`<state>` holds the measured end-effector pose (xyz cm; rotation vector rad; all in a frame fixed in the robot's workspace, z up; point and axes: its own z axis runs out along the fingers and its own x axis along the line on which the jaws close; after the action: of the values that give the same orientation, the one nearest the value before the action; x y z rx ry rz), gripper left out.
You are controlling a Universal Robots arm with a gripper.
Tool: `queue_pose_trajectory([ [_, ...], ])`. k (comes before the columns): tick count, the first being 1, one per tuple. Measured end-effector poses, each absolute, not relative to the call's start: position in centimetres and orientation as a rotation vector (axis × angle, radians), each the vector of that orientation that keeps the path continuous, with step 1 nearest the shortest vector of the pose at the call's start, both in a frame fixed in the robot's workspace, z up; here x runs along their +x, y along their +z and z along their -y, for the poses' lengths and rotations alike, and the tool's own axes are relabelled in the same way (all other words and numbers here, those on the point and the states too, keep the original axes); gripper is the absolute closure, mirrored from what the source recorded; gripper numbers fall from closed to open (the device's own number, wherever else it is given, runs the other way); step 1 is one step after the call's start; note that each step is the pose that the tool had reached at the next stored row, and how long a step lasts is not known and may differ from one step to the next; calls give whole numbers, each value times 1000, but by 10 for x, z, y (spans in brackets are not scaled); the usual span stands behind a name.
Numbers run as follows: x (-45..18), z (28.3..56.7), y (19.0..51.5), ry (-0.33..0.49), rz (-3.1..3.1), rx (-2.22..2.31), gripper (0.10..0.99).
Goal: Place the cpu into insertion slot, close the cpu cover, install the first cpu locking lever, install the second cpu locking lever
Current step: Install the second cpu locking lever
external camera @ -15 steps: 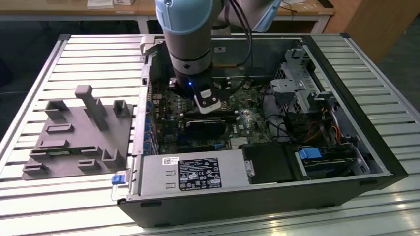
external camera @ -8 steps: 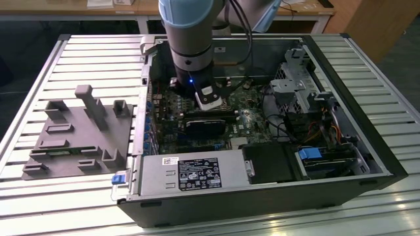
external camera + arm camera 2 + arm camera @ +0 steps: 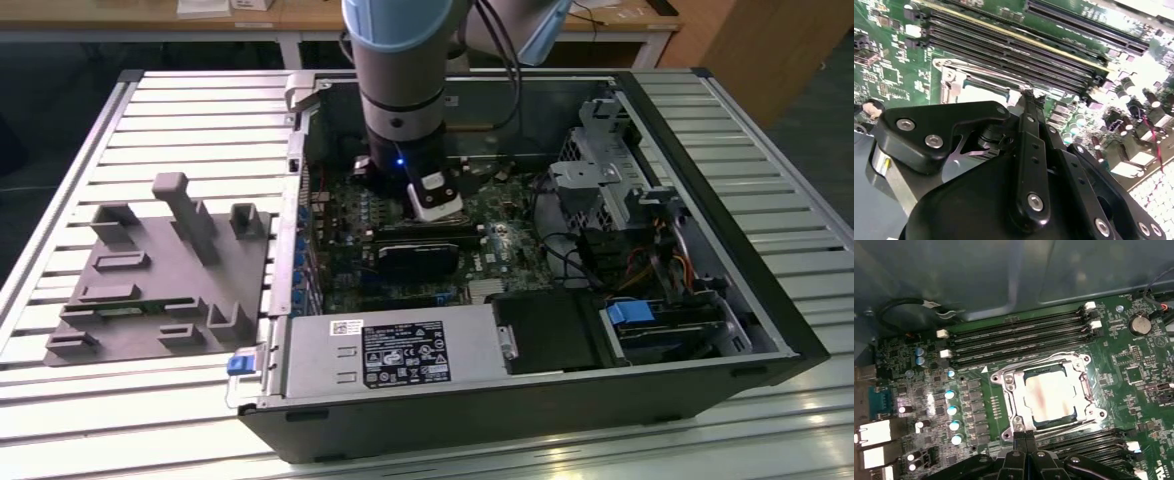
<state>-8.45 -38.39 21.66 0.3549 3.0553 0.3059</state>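
Silvery metal frames the socket in the first wrist view: the cpu cover (image 3: 1016, 390) lies flat over the insertion slot (image 3: 1085, 385), and through its square window the dull grey top of the cpu (image 3: 1050, 394) shows, seated in the socket and catching a bright glare. Thin wire levers run along the edges of the frame, though whether they are latched cannot be told. Long black memory slots (image 3: 1019, 340) lie on one side of the socket, and more of them on the opposite side, next to the gripper (image 3: 1026, 440), whose jaws are pressed together with their tips at the edge of the cover frame, grasping nothing that can be seen. In the second wrist view the same gripper (image 3: 1028, 100) appears as black linkage arms with silver screws, its fingertips meeting just beside a corner of the cpu cover (image 3: 954, 82), with the memory slots (image 3: 1019, 45) beyond on the green motherboard (image 3: 884, 70). In the exterior view the arm (image 3: 400, 70) reaches straight down into an open computer case (image 3: 707, 330) lying on a slatted metal surface (image 3: 160, 110). A grey fixture block (image 3: 160, 270) rests on the surface toward the exterior view's left, well apart from the case's interior.
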Motion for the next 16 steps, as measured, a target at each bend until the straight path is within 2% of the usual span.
queue_pose_trajectory([
  [16,-61,375,217,236,-3093,363,984],
])
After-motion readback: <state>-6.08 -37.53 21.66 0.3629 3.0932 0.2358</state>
